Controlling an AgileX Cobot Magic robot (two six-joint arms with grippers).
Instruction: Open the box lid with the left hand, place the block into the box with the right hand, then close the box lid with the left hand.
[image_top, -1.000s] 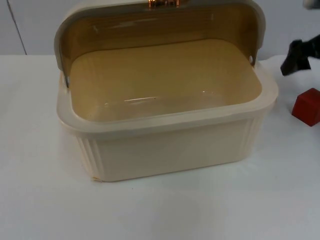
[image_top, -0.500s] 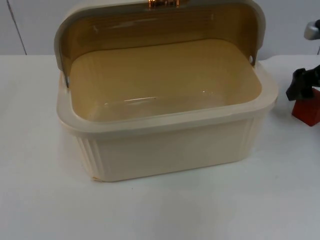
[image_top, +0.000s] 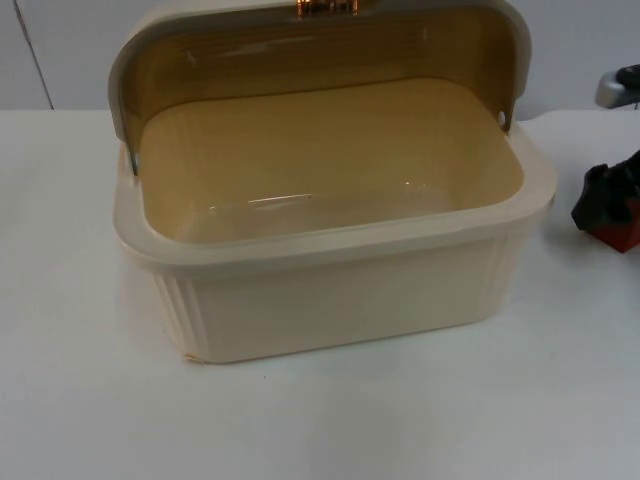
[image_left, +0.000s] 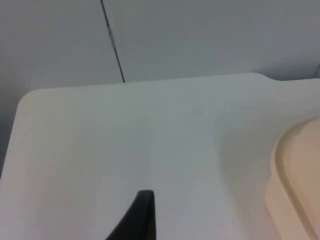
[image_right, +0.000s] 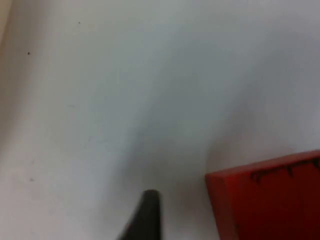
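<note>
- right gripper (image_top: 612, 205) is down at the red block (image_top: 622, 234), at the top view's right edge, right of the box (image_top: 330, 290). Can't tell how wide it stands or whether it has the block.
- right wrist view: one fingertip (image_right: 145, 215) on bare table just beside the block (image_right: 270, 200), not touching it. The block's side face looks tilted to the finger line.
- box lid (image_top: 320, 50) is swung up and back, box empty, so the lid-open step looks done.
- left gripper (image_left: 137, 220) waits over bare table left of the box, with the box rim (image_left: 295, 185) at the side of its view. Its opening isn't readable either.
- Risks, judged from here:
  - closing on a skewed block likely twists it or squeezes it out sideways
  - block sits at the table edge; a nudge outward could drop it off
  - carrying left too low would clip the box's right rim
  - lid only leans back; a knock to the box could bring it down mid-placement
</note>
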